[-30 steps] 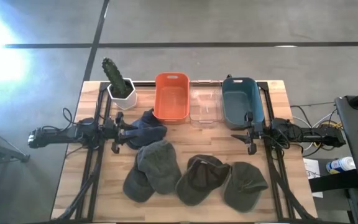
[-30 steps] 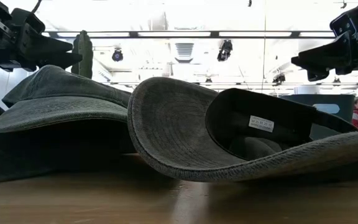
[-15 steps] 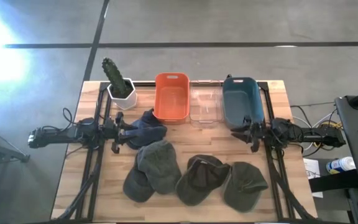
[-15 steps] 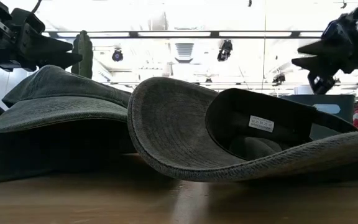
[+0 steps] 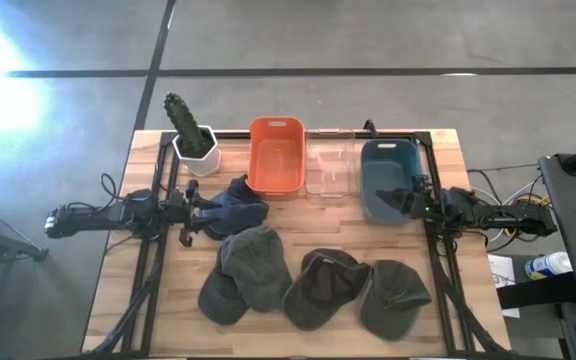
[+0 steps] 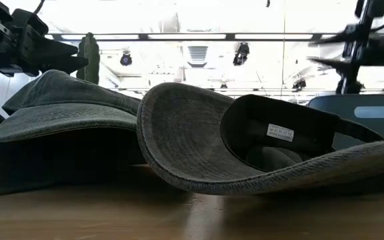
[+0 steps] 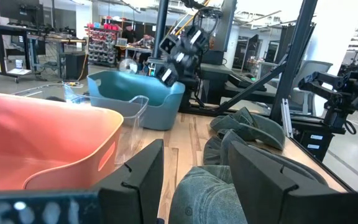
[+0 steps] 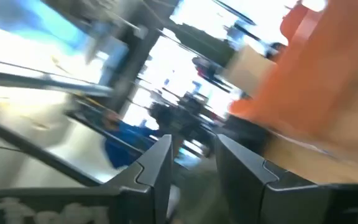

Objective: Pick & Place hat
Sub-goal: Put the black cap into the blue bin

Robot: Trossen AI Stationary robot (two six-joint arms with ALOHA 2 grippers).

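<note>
Your wooden table (image 5: 168, 300) stands on a grey floor, seen from straight above in the high view. Along its 12 o'clock edge sit a cactus (image 5: 183, 122), an orange bin (image 5: 276, 157), a clear bin (image 5: 330, 167) and a blue bin (image 5: 389, 180). 4 hats lie toward 6 o'clock, with a navy hat (image 5: 238, 205) nearer the middle. The left gripper (image 5: 190, 213) hangs at 9 o'clock, well above the navy hat. The right gripper (image 5: 408, 196) hangs at 3 o'clock over the blue bin's near rim, holding nothing.

The low view adds what the top view hides: an upturned hat (image 6: 245, 147) rests on its crown, brim curled up, beside a green hat (image 6: 65, 110) lying brim-down. Both grippers ride well above them.

The left wrist view shows the left fingers (image 7: 135, 180) spread apart, with denim cloth (image 7: 207, 199) beyond them, not clamped.

The right wrist view is smeared; the right fingers (image 8: 154, 165) stand parted with only blur beyond.

Your risks: the right gripper could clip the blue bin's rim if it drops here, and overlapping brims could make 1 grab drag 2 hats.
</note>
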